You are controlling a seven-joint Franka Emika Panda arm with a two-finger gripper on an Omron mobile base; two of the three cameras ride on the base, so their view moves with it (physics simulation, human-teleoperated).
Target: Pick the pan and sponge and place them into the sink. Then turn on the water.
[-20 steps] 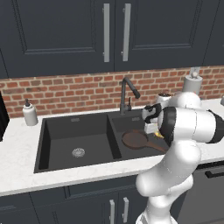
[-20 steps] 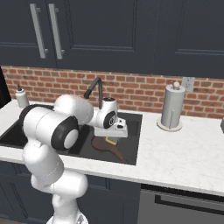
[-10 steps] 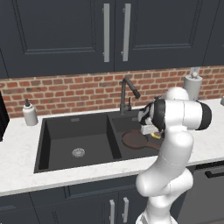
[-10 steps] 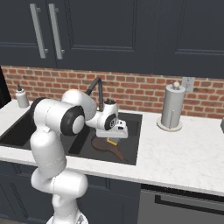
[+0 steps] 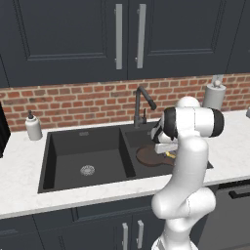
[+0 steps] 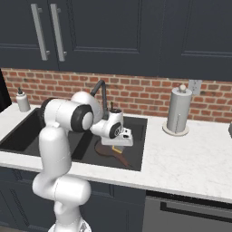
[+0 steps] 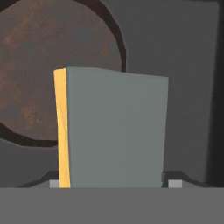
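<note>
The pan [image 5: 146, 155] lies flat in the right basin of the black sink [image 5: 45, 168], its thin handle pointing toward the front right [image 6: 122, 159]. Just above its right side hangs my gripper [image 5: 163, 146], shut on the sponge [image 5: 169, 155], whose yellow edge peeks out below the hand [image 6: 117, 149]. In the hand view the sponge [image 7: 113, 131] stands upright between my fingertips, grey face toward the camera and yellow layer on its left edge; my gripper [image 7: 113, 183] is mostly hidden behind it. The rusty pan [image 7: 43, 65] lies below, upper left. No water runs from the faucet [image 5: 141, 105].
A soap dispenser [image 5: 32, 127] stands on the counter left of the sink. A paper towel roll [image 6: 177, 111] stands on the counter to the right. The brick backsplash and dark cabinets rise behind the faucet [image 6: 102, 90]. The left basin holds a silver drain [image 5: 87, 170].
The arm's upper links have swung and straightened up over the counter's front. The hand with the sponge has stayed over the right basin, shifting slightly toward the pan.
</note>
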